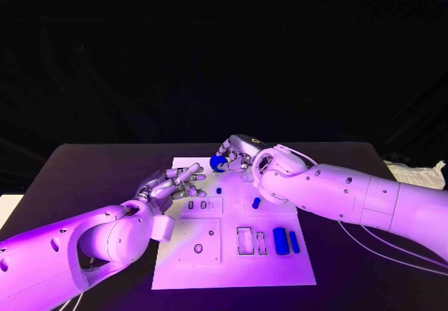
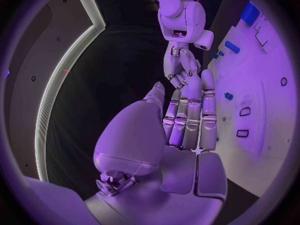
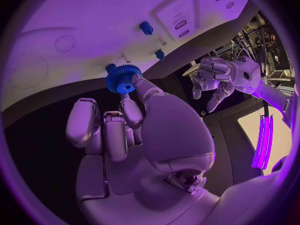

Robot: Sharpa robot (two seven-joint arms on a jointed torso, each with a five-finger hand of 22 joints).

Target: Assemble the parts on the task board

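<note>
Right hand (image 3: 134,135) pinches a blue gear (image 3: 124,80); left hand (image 1: 173,184) spread.

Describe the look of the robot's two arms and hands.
Both arms are smooth, rounded white shells with small dark dots along them. The left hand and right hand are silver metal with segmented fingers. Thin pale cables trail below the right arm.
</note>
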